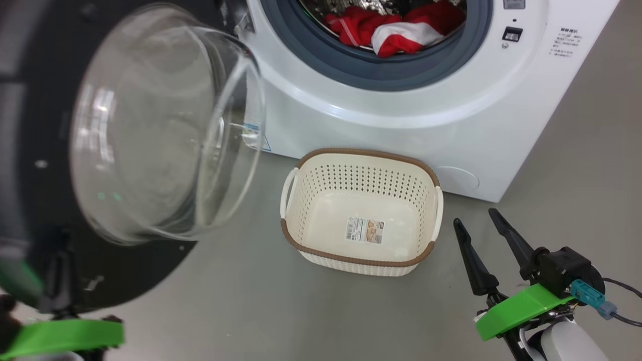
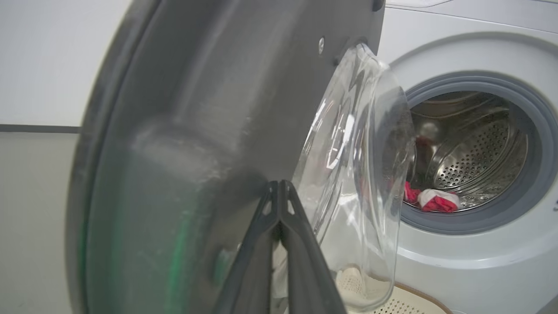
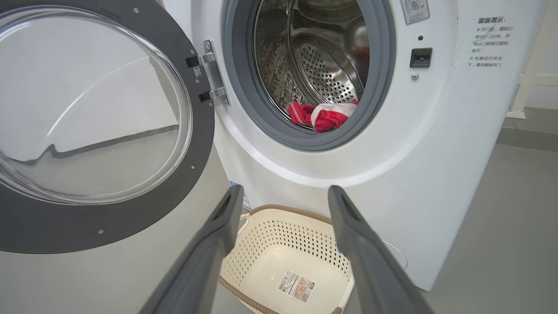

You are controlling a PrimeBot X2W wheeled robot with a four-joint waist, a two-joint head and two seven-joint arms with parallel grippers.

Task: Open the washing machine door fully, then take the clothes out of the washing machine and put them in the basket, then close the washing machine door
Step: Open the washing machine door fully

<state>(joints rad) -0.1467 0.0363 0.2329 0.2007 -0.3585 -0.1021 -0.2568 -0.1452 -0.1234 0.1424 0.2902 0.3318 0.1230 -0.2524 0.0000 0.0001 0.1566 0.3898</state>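
Note:
The washing machine point(image 1: 401, 130) stands ahead with its door point(image 1: 160, 130) swung out to the left, glass bowl facing me. Red and white clothes point(image 1: 396, 30) lie at the front of the steel drum, also seen as clothes point(image 3: 324, 117) in the right wrist view. The cream basket point(image 1: 368, 152) sits on the floor just before the machine, with a paper label on its bottom. My left gripper point(image 2: 279, 185) is shut, its tips against the door's point(image 2: 196, 131) dark inner frame. My right gripper point(image 1: 475, 218) hangs open to the right of the basket, holding nothing.
Grey floor point(image 1: 251, 301) spreads around the basket and to the machine's right. A pale wall with a dark stripe point(image 2: 39, 128) runs behind the door. A white post point(image 3: 523, 87) stands right of the machine. A cable point(image 1: 622, 301) trails from my right wrist.

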